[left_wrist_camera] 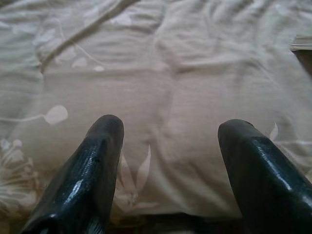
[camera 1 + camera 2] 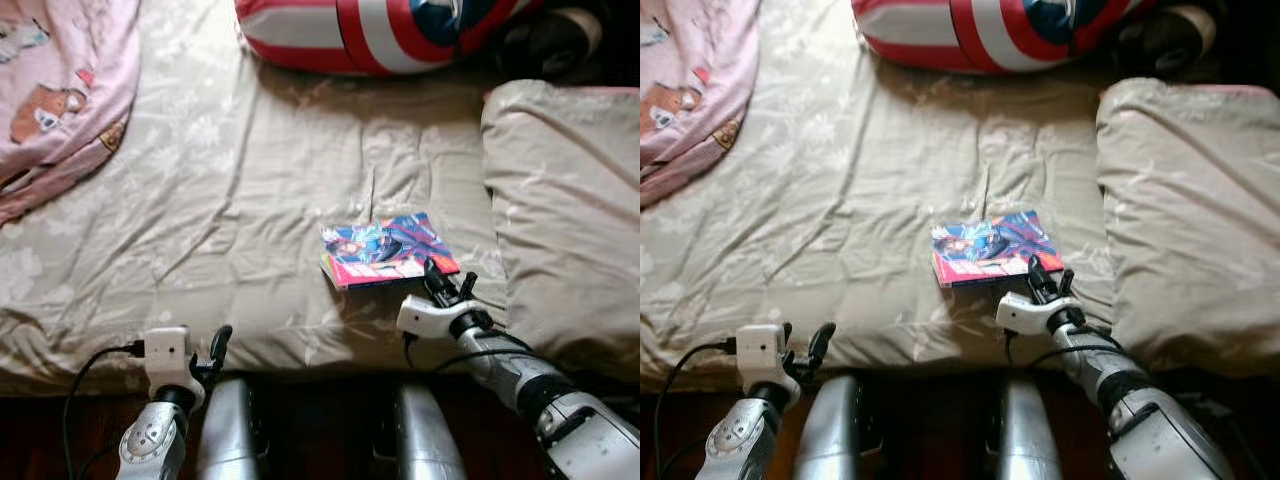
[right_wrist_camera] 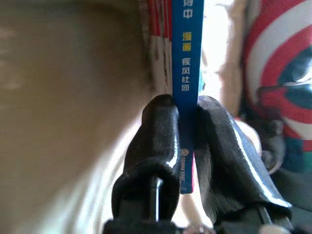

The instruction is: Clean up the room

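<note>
pink blanket (image 2: 55, 95) is lying on the bed's (image 2: 250, 180) far left corner | left gripper (image 2: 205, 355) is hanging at the bed's near edge, fingers spread wide | comic book (image 2: 385, 250) is held up above the bed | right gripper (image 2: 448, 285) is pinching its near edge | pillow (image 2: 560, 210) is sitting rightmost

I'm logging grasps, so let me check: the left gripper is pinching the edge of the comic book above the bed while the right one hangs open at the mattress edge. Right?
Not quite: the arms are swapped. The right wrist view shows the right gripper shut on the comic book above the bed. The left gripper is the open one at the mattress edge.
</note>
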`<state>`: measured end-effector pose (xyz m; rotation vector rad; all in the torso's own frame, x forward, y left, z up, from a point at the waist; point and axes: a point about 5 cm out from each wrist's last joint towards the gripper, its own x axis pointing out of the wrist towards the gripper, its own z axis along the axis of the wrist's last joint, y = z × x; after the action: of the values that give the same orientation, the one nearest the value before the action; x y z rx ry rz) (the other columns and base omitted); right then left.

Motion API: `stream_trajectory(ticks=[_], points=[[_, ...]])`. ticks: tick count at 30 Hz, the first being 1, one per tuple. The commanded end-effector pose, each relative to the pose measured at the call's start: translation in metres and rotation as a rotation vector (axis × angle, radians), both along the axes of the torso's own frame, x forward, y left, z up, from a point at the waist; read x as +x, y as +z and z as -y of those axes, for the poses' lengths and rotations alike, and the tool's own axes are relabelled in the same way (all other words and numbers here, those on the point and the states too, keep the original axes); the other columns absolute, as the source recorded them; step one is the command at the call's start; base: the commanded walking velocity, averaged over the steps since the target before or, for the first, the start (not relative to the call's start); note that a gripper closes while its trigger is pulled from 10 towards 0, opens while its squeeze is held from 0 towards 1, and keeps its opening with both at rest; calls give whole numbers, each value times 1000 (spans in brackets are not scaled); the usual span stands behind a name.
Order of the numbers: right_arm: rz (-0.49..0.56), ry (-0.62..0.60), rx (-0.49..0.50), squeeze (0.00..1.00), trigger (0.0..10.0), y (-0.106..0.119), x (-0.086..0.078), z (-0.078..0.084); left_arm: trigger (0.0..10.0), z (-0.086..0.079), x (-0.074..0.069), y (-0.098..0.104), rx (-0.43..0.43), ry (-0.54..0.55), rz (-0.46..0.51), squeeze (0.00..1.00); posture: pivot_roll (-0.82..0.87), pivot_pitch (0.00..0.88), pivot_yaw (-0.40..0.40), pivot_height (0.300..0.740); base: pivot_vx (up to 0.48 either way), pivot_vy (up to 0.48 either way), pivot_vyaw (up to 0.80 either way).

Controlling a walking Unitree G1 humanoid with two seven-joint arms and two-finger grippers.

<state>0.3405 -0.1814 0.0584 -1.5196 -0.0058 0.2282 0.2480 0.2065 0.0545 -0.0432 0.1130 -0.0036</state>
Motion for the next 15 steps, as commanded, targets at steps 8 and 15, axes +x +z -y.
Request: stream_trajectory(ticks=[8, 15], points=[[-252, -9, 8, 0, 10000, -51, -37, -9, 10000, -4, -17, -4, 4, 13, -51, 0, 101, 460, -42, 618, 0, 0, 0], [-244, -47, 32, 0, 10000, -46, -33, -5, 10000, -5, -22, -3, 10, 15, -61, 0, 102, 473, -42, 618, 0, 0, 0]])
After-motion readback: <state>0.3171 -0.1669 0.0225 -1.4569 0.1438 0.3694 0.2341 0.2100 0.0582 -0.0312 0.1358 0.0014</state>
